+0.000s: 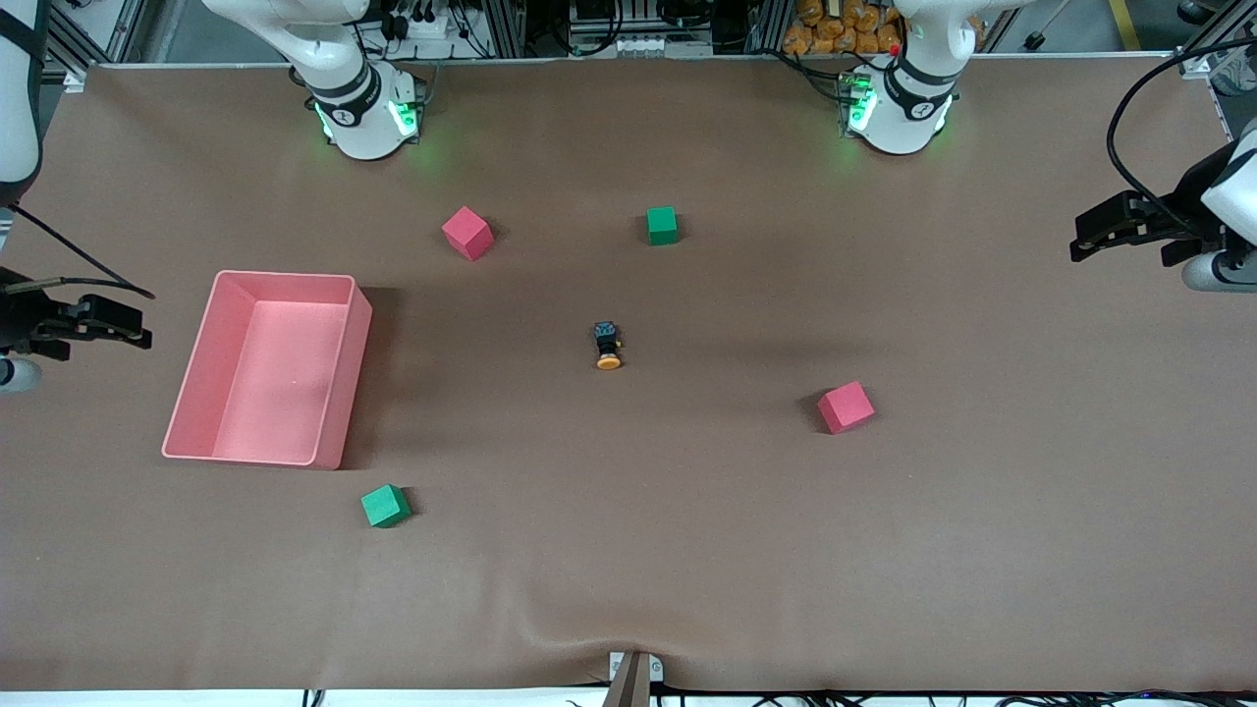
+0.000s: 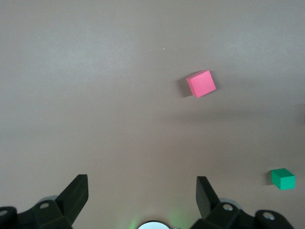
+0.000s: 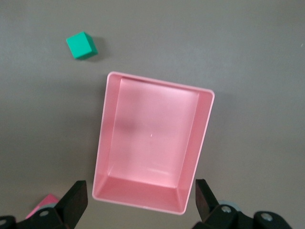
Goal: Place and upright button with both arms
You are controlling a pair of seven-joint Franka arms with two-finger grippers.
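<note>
Right gripper [image 1: 133, 329]: hung high at the right arm's end of the table, over bare cloth beside the pink bin; fingers spread wide, nothing between them. Arm moving slowly.

Pink bin [image 1: 346, 378]: open, rectangular, with nothing in it; toward the right arm's end.

Green cube [image 1: 384, 506]: nearer the front camera than the bin, just off its corner.

Pink cube [image 1: 466, 233]: farther from the front camera than the bin, toward the right arm's base.

Button [image 1: 608, 345]: lay on its side near the table's middle, orange cap toward the front camera, bluish end toward the bases; touched by nothing, well apart from every cube.

Second green cube [image 1: 662, 225]: farther from the camera than the button.

Second pink cube [image 1: 846, 407]: toward the left arm's end, slightly nearer the camera than the button.

Left gripper [image 1: 1085, 236]: hung over bare cloth at the left arm's end; fingers apart, holding nothing. Arm waiting.

Step in hand, as judged: none begun; left arm parked, right arm moving slowly. Next move would call for one gripper to travel to the middle, descend, and close across the button's black body.
</note>
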